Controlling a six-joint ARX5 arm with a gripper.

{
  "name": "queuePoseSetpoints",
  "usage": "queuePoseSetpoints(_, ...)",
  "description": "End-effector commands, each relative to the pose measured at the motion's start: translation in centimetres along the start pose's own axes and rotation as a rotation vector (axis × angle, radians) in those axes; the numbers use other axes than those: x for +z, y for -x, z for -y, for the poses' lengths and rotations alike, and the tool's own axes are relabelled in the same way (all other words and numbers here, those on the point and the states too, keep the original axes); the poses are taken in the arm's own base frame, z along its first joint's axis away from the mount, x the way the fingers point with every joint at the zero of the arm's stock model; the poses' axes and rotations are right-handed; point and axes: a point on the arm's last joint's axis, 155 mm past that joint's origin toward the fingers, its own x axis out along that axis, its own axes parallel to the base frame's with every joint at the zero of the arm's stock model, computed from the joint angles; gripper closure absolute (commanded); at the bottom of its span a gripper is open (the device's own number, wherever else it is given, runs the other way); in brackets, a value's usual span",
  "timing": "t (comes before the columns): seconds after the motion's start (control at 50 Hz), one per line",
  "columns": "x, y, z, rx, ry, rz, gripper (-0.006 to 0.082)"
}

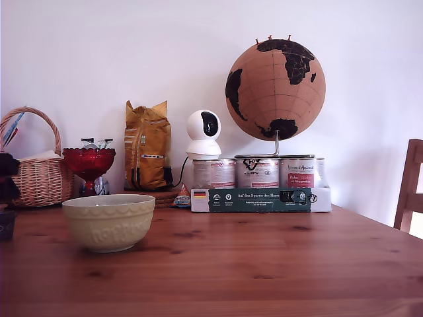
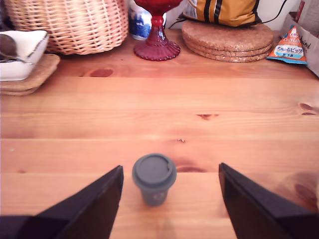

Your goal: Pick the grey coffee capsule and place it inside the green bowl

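Observation:
In the wrist view the grey coffee capsule [image 2: 154, 178] stands on the wooden table with its flat wide end up. It sits between the two dark fingers [image 2: 94, 206] of my gripper [image 2: 170, 169], nearer one finger than the other. The gripper is open and neither finger touches the capsule. In the exterior view the green bowl [image 1: 108, 221], pale and embossed, stands empty on the table toward that view's left. At the far left edge a dark shape [image 1: 6, 177] is part of my arm. The bowl is out of the wrist view.
Behind, along the wall, stand a wicker basket [image 1: 38, 173], a red glass pedestal dish [image 1: 88, 165], a yellow bag [image 1: 147, 148] on cork mats [image 2: 227, 40], a small triangular snack packet, a white camera [image 1: 203, 135] and a globe [image 1: 275, 89] over cans. A white dish [image 2: 20, 57] lies near the basket.

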Motion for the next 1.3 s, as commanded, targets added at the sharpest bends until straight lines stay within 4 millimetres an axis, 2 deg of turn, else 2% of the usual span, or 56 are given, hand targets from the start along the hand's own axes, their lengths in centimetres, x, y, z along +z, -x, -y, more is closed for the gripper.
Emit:
queuePoseSetpoints(0.0,-1.2,-0.7,-0.3,0.004,0.0,-0.033,0.0206)
queuePoseSetpoints(0.24,-2.6,-2.8,-1.2,0.019,-0.009,-0.075,0.0206)
queuePoseSetpoints(0.54,-3.2,-3.7,-2.1,0.03,-0.001,-0.102,0.0214)
queuePoseSetpoints(0.64,-3.1,-3.8,-2.0,0.02,-0.016,-0.099,0.0295)
queuePoseSetpoints(0.76,-2.8,-4.0,-1.6,-0.006,-0.028,-0.097,0.0457)
queuePoseSetpoints(0.9,-2.3,-4.2,-1.3,-0.022,-0.029,-0.09,0.0541)
queuePoseSetpoints(1.14,-1.8,-4.4,-1.4,-0.022,-0.039,-0.076,0.0584)
queuePoseSetpoints(1.28,-0.6,-4.2,0.8,-0.129,0.024,-0.041,0.0584)
